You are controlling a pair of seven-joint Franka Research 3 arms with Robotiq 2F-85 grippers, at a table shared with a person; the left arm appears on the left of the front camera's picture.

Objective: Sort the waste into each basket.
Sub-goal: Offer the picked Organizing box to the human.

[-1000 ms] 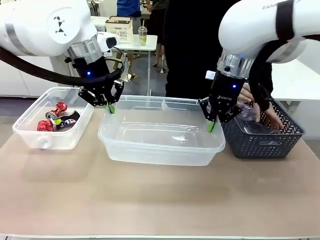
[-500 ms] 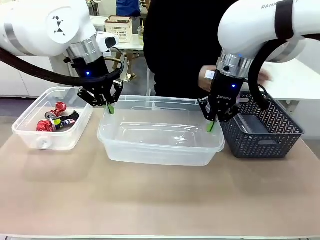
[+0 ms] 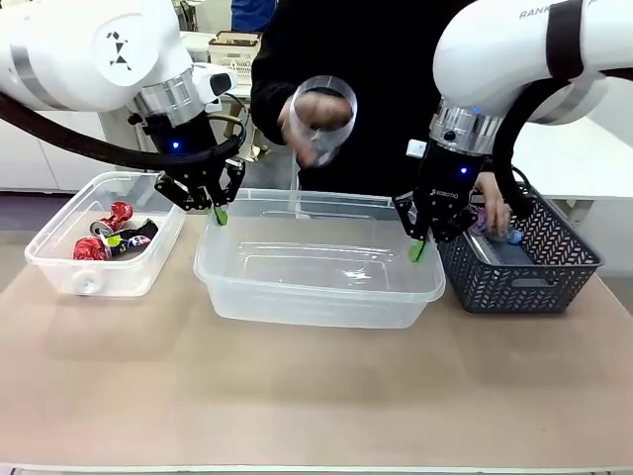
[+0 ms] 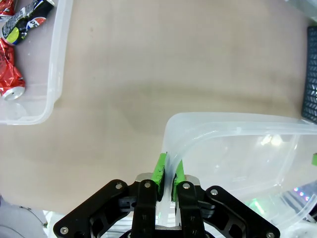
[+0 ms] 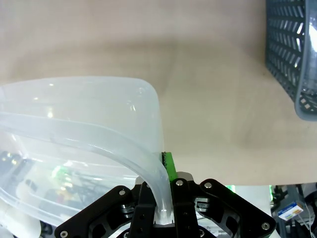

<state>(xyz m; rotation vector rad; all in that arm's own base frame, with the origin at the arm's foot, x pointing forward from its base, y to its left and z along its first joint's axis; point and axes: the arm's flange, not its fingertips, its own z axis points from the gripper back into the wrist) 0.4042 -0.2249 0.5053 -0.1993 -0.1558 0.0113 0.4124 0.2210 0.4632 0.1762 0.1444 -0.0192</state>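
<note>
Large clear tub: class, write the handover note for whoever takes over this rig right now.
Left gripper: shut on the rim of the large clear tub, far left corner.
Right gripper: shut on the same rim, right end.
Person: one hand holds a clear plastic cup up at the tub's far side; the other hand reaches into the dark grey basket.
Done: crushed cans lie in the small clear tub at the left.
Left: cup not yet in the large tub; basket contents hard to tell.
</note>
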